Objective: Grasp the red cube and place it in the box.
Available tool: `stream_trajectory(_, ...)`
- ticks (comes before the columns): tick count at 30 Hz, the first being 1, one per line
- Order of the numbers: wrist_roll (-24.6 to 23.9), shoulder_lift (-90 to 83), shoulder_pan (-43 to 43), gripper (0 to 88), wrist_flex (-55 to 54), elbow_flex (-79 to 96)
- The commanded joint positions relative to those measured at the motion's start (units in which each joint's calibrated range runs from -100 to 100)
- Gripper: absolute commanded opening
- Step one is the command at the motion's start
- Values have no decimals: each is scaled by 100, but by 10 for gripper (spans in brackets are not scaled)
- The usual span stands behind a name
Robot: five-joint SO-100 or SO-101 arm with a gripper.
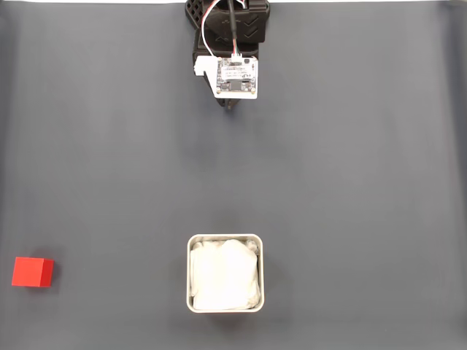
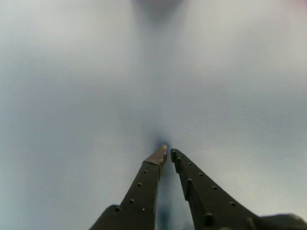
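Two pincer (image 2: 169, 152) tips nearly meet in wrist view; fixed view shows red cube (image 1: 33, 272) and box (image 1: 225, 239).

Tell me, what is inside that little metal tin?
In the fixed view the box holds crumpled white soft lining that fills it almost to the rim. Whatever lies beneath the lining, the tin's bottom included, is covered. The red cube sits apart, on the mat at the left.

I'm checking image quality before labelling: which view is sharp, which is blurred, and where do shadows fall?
Fixed view: sharp and evenly lit; the red cube and the box have crisp edges and only faint shadows. Wrist view: the fingers are fairly sharp, the table behind them is a hazy, featureless blur, with a small dark shadow at the fingertips.
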Motion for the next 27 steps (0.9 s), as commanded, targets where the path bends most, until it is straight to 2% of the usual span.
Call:
stream_trajectory(1, -54, 0, 3, 0, -1040, -46)
stream_trajectory(5, -93, 156, 10, 0, -2335, -502)
stream_trajectory(8, -127, 797, 10, 0, -2704, -1524)
stream_trajectory(16, -88, 2522, -12, 0, -2573, -4544)
stream_trajectory(20, -49, 3059, -19, 0, -2417, -5384)
stream_trajectory(27, 44, 3821, 88, 0, -1442, -6442)
